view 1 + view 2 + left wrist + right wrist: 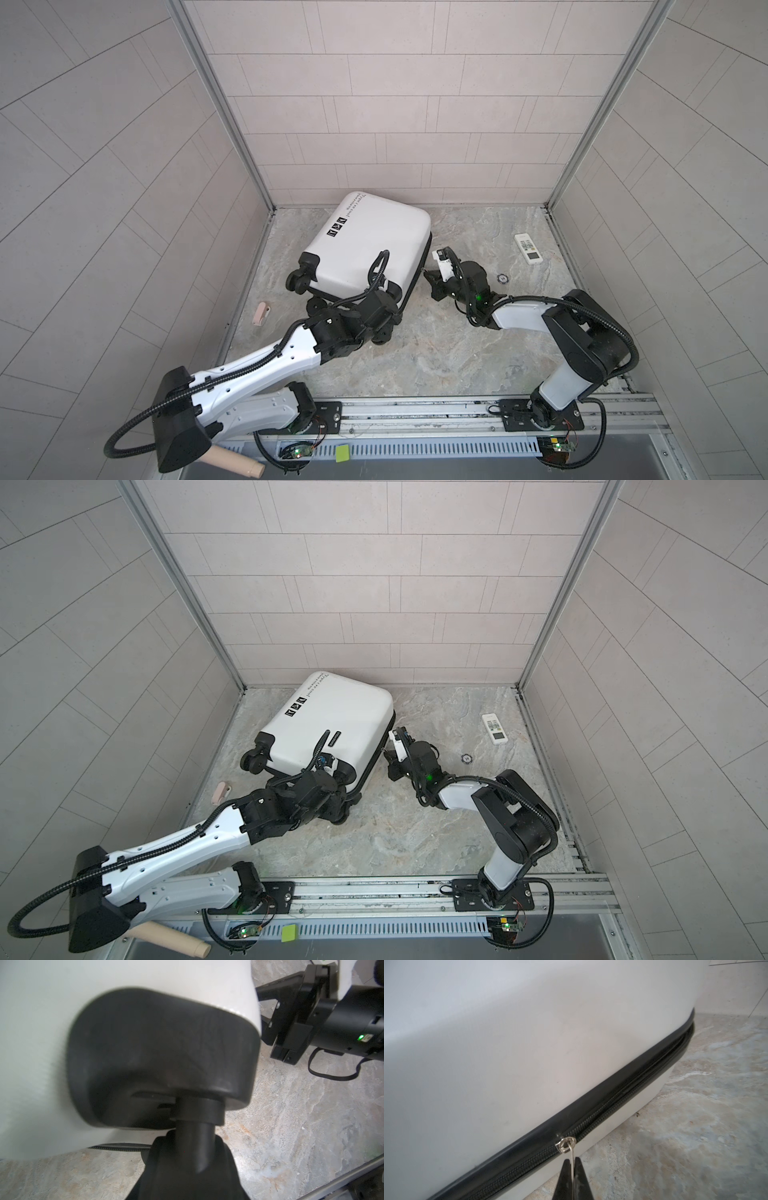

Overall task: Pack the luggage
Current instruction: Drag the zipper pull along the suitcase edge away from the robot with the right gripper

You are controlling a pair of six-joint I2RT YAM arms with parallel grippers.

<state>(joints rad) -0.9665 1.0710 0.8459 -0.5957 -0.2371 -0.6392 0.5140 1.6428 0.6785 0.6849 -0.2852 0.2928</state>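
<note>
Lying flat on the marbled grey counter (457, 353), the small white hard-shell suitcase (365, 245) looks rigid and slick. The right end effector (572, 1169) pinches its thin metal zipper pull (572, 1154), the sensible hold. The left end effector (388, 318) sits by a wheel, opening unclear.

Three pale tiled walls (415, 104) box the bay in, alu posts (224, 108) at the back corners. Floor (478, 340) is grey-beige marble-look, light soft & even. Metal rail (415, 411) runs along the front.

Marbled grey tabletop (415, 353), white luggage (374, 241) lying flat, white remote (528, 248), small black disc (503, 277)
</note>
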